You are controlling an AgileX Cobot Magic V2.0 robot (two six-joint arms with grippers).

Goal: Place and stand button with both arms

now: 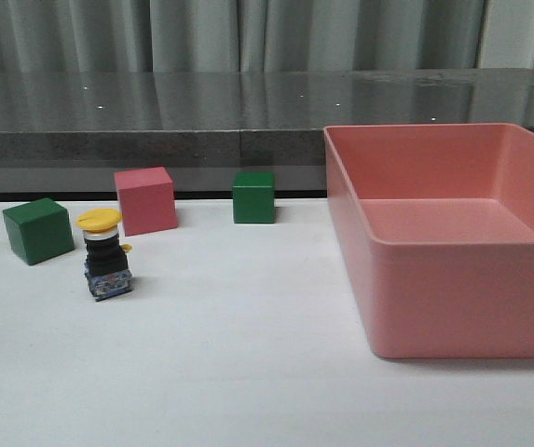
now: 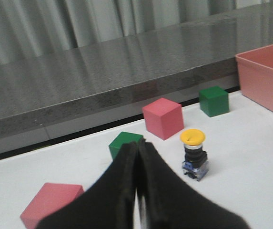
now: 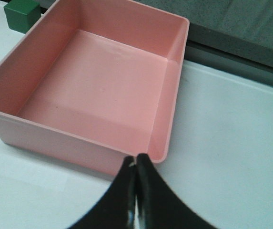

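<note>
button (image 1: 106, 256) stands upright on worktop (image 1: 248, 372), apparently already placed; left pincer (image 2: 137, 157) and right pincer (image 3: 136, 164) pressed closed, holding nothing.

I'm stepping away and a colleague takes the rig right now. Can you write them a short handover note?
Left gripper: shut, holding nothing, back from the button.
Right gripper: shut, holding nothing, near the outer corner of the pink bin.
Button: upright on its blue-grey base on the white table, yellow cap up, between a green cube and a pink cube, touching neither.
Done: the button appears placed and standing.
Left: probably nothing but checking it stays steady. The bin is empty.
</note>
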